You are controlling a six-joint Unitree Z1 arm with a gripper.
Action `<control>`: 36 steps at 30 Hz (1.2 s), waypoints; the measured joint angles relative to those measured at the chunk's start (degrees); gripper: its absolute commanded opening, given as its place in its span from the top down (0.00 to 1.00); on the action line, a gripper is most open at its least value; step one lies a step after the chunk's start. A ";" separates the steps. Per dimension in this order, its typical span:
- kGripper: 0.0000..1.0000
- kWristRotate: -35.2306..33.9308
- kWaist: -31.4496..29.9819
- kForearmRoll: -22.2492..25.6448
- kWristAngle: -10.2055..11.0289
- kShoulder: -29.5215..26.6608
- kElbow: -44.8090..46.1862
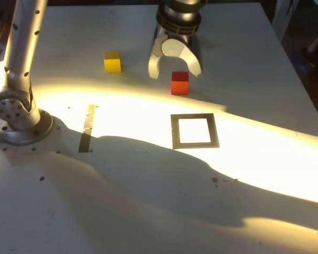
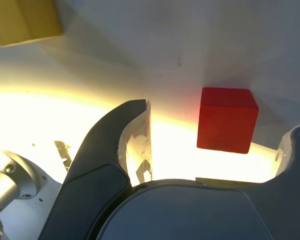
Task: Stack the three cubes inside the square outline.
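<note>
A red cube [image 1: 179,83] rests on the white table, just behind the square outline [image 1: 195,130] of black tape with a white centre. A yellow cube [image 1: 112,62] sits apart towards the exterior view's left. My gripper [image 1: 175,73] hangs open over the red cube, its two pale fingers spread on either side of it and slightly behind. In the wrist view the red cube [image 2: 226,119] lies between the fingers [image 2: 135,135], with a gap on each side, and my gripper [image 2: 220,117] touches nothing. The yellow cube [image 2: 27,20] shows at that picture's corner.
The arm's base [image 1: 18,119] stands at the exterior view's left. A straight tape strip [image 1: 87,128] lies beside it. A bright band of sunlight crosses the table, with deep shadow in front. The table's edge [image 1: 302,69] runs along the exterior view's right.
</note>
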 measured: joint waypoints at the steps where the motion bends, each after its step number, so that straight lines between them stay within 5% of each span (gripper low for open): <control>1: 0.19 0.19 0.00 -0.54 -0.30 0.84 0.00; 7: 0.37 0.29 0.03 -2.95 -0.68 2.68 0.21; 15: 0.45 0.98 0.75 -4.32 -2.26 4.46 1.02; 23: 0.69 1.53 0.97 -6.24 -1.88 4.74 1.07; 32: 0.70 1.30 -0.53 -5.73 -2.40 0.95 1.71; 36: 0.70 -2.54 -6.33 -3.39 -3.26 -3.34 2.05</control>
